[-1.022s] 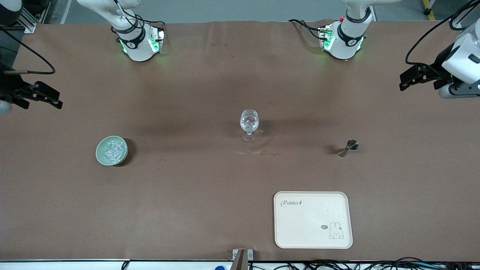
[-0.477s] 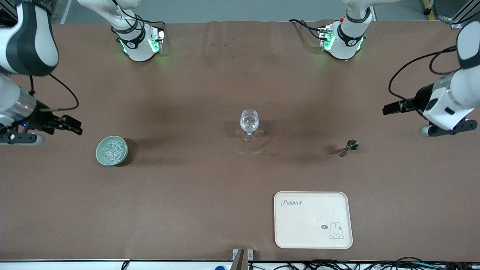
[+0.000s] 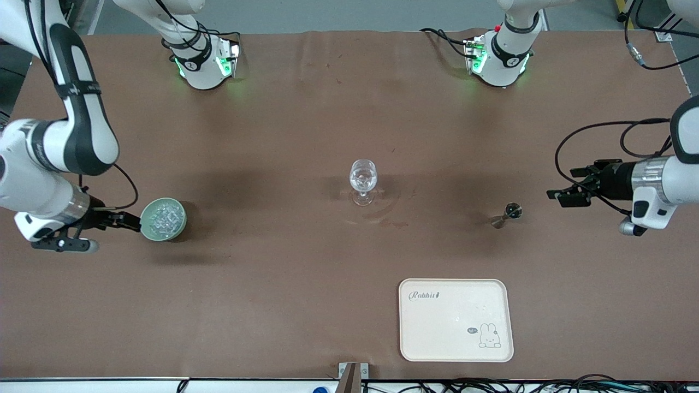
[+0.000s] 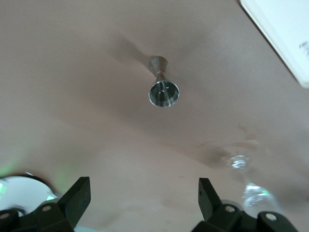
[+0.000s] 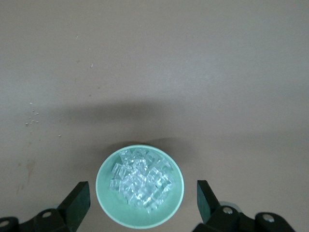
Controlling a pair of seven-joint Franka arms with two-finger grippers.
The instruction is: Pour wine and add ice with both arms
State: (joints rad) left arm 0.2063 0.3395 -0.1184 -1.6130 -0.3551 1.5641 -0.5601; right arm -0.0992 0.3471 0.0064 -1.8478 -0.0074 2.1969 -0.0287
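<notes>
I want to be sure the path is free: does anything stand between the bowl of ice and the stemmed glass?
Nothing visible does. Only bare brown table lies between the pale green round bowl of clear ice chunks and the clear stemmed glass.

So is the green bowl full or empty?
Full. The bowl holds a heap of clear ice that covers most of its inside, seen in both the right wrist view and the front view.
</notes>
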